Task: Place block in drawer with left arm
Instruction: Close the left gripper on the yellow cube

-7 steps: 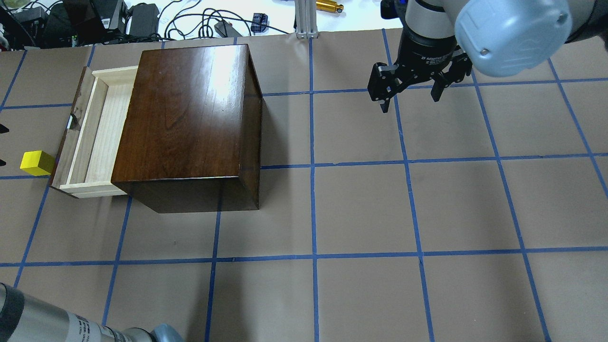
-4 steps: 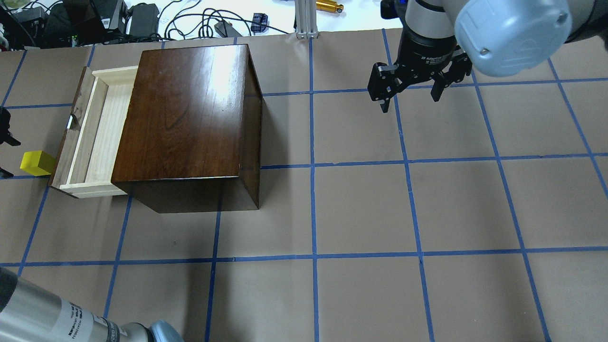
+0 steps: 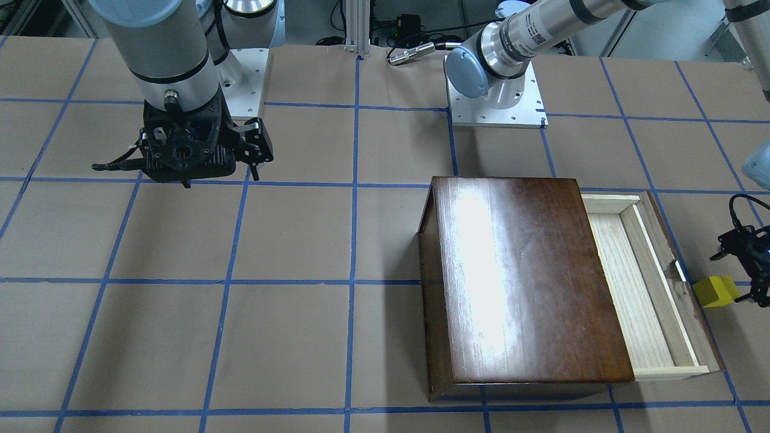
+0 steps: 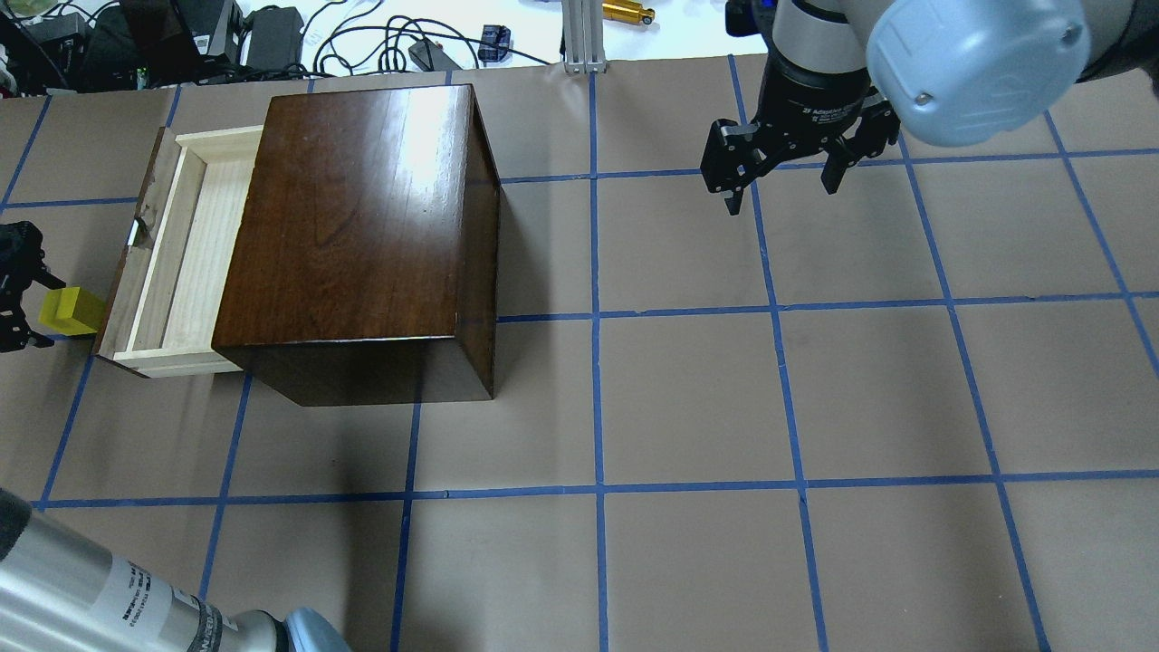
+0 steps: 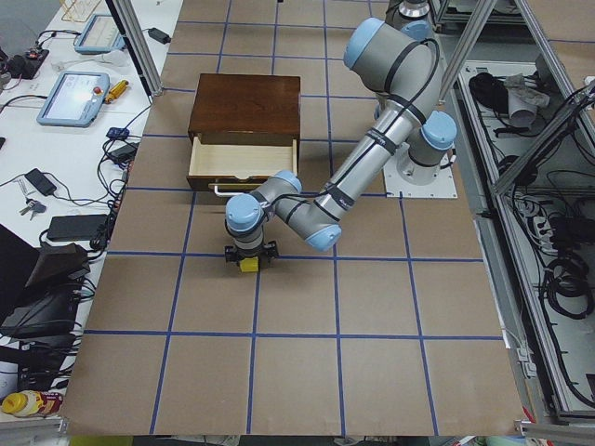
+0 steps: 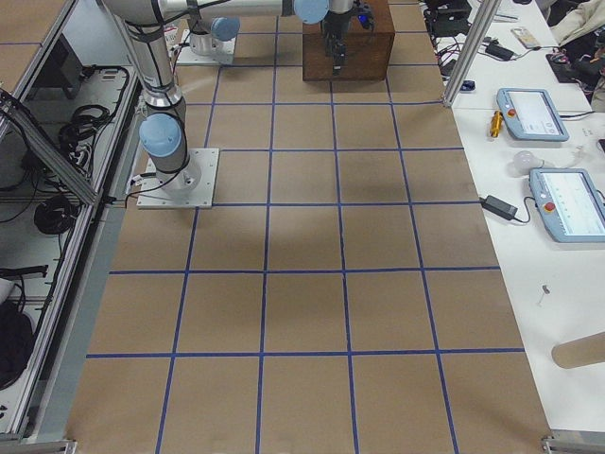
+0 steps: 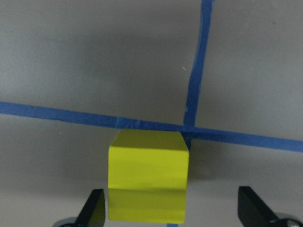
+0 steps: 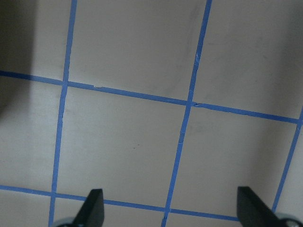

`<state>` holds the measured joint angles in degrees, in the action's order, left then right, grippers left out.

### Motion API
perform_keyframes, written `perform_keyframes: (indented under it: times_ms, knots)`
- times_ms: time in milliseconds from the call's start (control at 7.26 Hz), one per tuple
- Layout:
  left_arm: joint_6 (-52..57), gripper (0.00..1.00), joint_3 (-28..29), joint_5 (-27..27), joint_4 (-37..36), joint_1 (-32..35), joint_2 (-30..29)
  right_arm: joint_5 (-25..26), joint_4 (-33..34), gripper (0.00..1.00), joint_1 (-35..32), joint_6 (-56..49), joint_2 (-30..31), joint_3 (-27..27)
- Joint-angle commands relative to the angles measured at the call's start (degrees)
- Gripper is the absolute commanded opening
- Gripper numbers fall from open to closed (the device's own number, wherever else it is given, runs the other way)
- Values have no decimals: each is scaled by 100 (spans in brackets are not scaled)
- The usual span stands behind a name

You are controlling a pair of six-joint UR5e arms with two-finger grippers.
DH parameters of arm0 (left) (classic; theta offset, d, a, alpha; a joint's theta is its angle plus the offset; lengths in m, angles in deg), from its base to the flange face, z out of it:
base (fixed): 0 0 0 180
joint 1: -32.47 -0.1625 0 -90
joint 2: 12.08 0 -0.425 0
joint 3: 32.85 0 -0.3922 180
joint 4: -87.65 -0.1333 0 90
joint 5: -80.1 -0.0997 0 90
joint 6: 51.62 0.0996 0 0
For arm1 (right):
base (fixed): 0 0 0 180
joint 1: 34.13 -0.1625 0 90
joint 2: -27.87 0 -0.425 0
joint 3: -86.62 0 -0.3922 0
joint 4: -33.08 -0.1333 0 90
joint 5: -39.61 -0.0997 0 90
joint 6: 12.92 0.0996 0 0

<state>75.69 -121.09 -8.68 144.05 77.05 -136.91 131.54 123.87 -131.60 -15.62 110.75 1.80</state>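
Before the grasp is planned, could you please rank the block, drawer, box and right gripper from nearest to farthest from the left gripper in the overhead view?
1. Block, between the left gripper's fingers.
2. Drawer, just right of the block.
3. Box, right of the drawer.
4. Right gripper, far right of the view.

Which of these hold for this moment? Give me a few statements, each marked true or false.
1. The drawer is pulled out. True.
2. The block lies in the drawer. False: it sits on the table, outside the drawer's front panel.
3. The left tool is open, with a finger on each side of the block. True.
4. The right tool grips the block. False: it is open and empty, over bare table well away from the box.
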Motion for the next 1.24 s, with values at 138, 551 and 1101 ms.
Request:
perform_keyframes:
  times_ms: [138, 551, 1101]
  knots:
    - [13, 100, -9, 115, -174, -1, -208, 0, 0, 100, 0, -2, 0, 0]
    - [13, 100, -18, 124, -244, -1, -270, 0, 0, 100, 0, -2, 0, 0]
    - [74, 18, -18, 229, -262, -1, -270, 0, 0, 100, 0, -2, 0, 0]
